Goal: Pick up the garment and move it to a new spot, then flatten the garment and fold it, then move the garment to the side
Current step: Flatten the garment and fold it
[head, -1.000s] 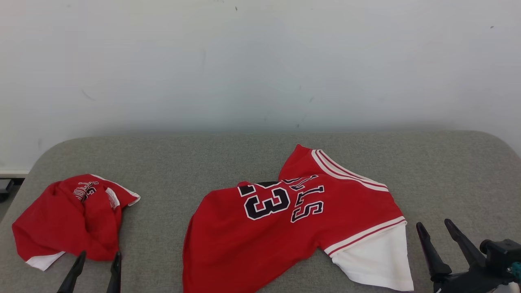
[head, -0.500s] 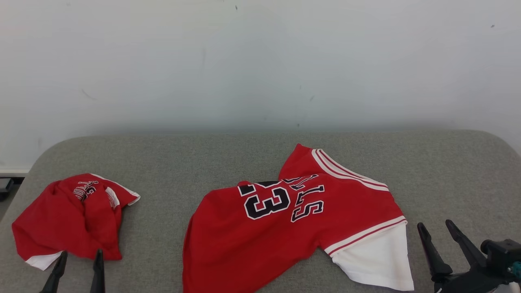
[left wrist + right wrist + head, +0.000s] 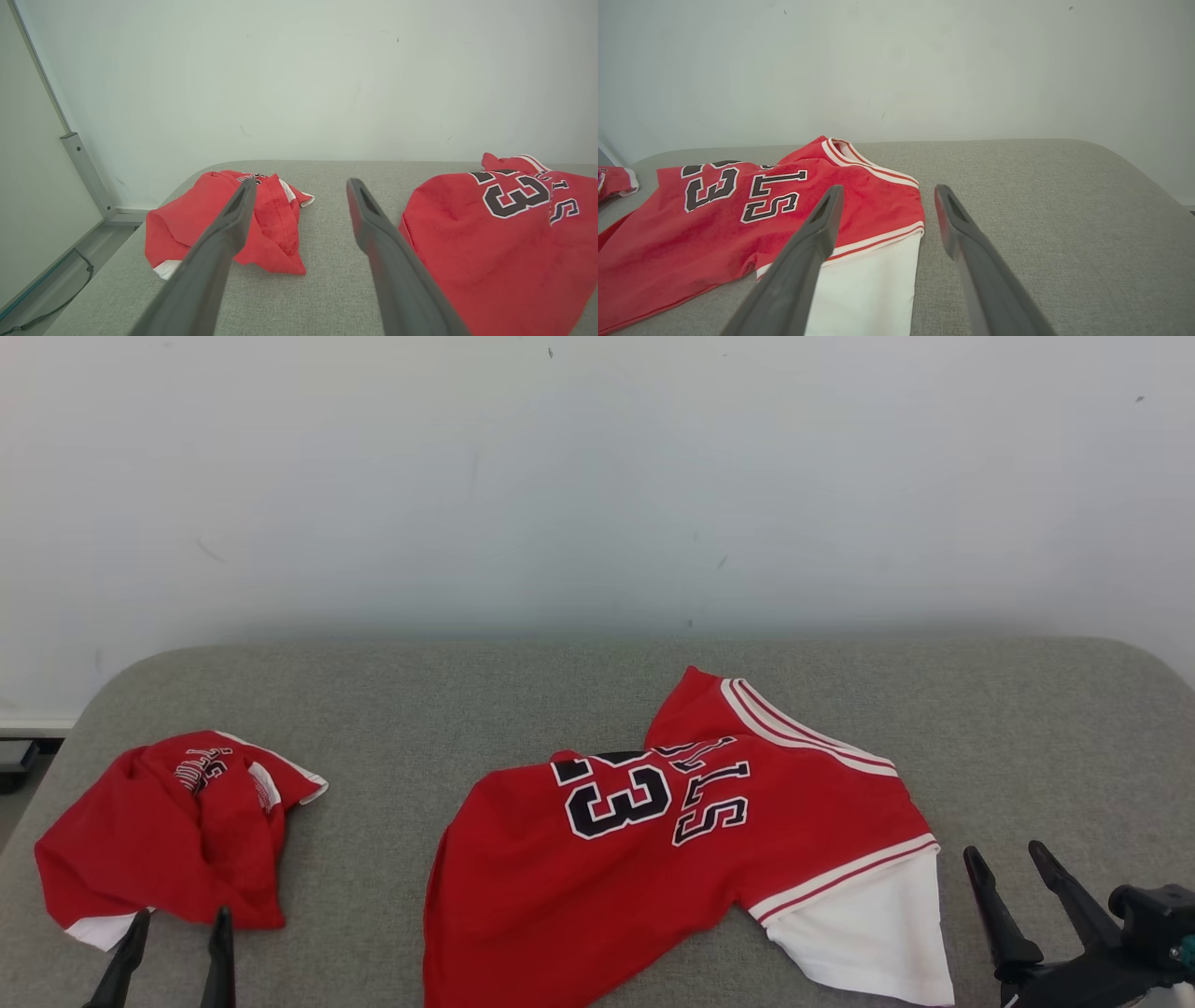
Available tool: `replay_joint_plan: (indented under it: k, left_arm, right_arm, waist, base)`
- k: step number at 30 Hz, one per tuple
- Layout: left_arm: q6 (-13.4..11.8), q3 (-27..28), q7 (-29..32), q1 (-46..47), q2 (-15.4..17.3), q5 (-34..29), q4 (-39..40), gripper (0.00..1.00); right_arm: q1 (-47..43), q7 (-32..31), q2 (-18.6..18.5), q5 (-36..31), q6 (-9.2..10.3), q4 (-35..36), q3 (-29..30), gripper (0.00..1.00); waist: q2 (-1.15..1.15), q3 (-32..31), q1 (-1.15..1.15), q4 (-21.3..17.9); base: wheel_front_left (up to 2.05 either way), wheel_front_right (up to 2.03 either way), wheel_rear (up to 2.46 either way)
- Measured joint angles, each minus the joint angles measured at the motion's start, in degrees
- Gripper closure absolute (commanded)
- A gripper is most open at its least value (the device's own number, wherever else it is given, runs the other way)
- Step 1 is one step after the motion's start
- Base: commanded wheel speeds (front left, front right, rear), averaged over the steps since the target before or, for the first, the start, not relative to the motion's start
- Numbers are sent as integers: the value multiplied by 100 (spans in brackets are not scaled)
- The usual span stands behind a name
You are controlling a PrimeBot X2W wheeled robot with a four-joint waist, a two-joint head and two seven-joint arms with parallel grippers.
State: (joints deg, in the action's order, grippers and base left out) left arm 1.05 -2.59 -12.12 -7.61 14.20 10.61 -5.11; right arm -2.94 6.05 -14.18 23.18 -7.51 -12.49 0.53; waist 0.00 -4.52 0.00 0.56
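Left gripper (image 3: pixel 180 919), fingers apart, has slid left along the bench's (image 3: pixel 392 709) front edge to the crumpled red jersey's (image 3: pixel 168 840) near hem at the left end, probably lining up the pick. Right gripper (image 3: pixel 1004 851), apart and empty, idles beside the mid-bench 23 jersey (image 3: pixel 653 868).

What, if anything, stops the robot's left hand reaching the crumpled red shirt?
Probably nothing, so likely yes: the open left hand hovers right by the crumpled red shirt, with nothing lying between.
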Motion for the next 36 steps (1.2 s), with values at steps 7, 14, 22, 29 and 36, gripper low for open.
replay_joint_plan:
  k: [7,14,22,29,36]
  left_arm:
    - [-37,-20,-2,-1,10,12,8,0]
    - [-58,-44,-10,-5,20,45,31,0]
    - [-64,-104,-7,-5,57,59,24,0]
    - [143,-439,101,-59,-81,164,-68,0]
    - [509,-1166,312,-66,-300,427,-419,0]
  right_arm:
    - [-3,-53,16,-10,0,44,15,0]
    - [-4,-78,19,-20,0,63,15,0]
    - [-7,-108,11,-19,0,57,26,0]
    - [-120,-689,-56,48,0,-46,-94,0]
    - [-230,-1228,-126,212,0,-147,-171,0]
  waist:
    - [0,-2,0,-19]
    - [0,12,0,-63]
    - [0,16,0,-77]
    - [0,19,0,-113]
    - [0,98,0,-123]
  base:
    - [0,0,0]
    - [0,0,0]
    - [0,0,0]
    - [0,0,0]
    - [0,0,0]
